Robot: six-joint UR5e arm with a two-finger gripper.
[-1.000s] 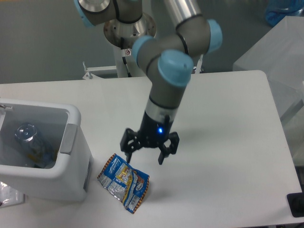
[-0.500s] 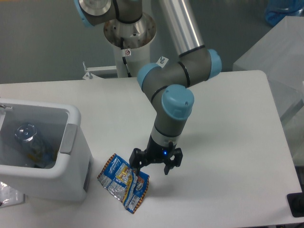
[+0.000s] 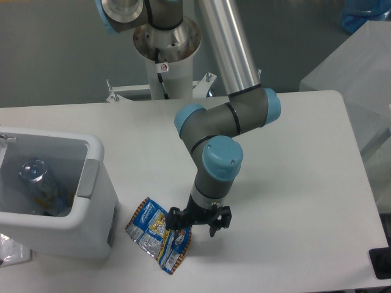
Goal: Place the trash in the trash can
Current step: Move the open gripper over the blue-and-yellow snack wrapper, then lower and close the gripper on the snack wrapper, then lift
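Note:
The trash I can make out is a blue foil snack bag [image 3: 156,234] with yellow-red print, lying flat on the white table just right of the trash can. The trash can [image 3: 99,210] is a white boxy bin at the left edge with a grey tab [image 3: 88,177] on its right rim. My gripper [image 3: 194,226] is low over the table at the bag's right edge and stands open. Its left finger [image 3: 173,219] is over the bag's right side; its right finger is over bare table past the bag. Nothing is held.
A clear plastic bottle [image 3: 35,177] lies inside the bin. A scrap of clear plastic [image 3: 8,250] shows at the bottom left in front of the bin. The arm's base column [image 3: 166,61] stands behind the table. A grey box [image 3: 360,67] sits at the right.
The gripper has come down and slightly left, from above the table to right at the bag's right edge. It stays open. The bag and bin have not moved.

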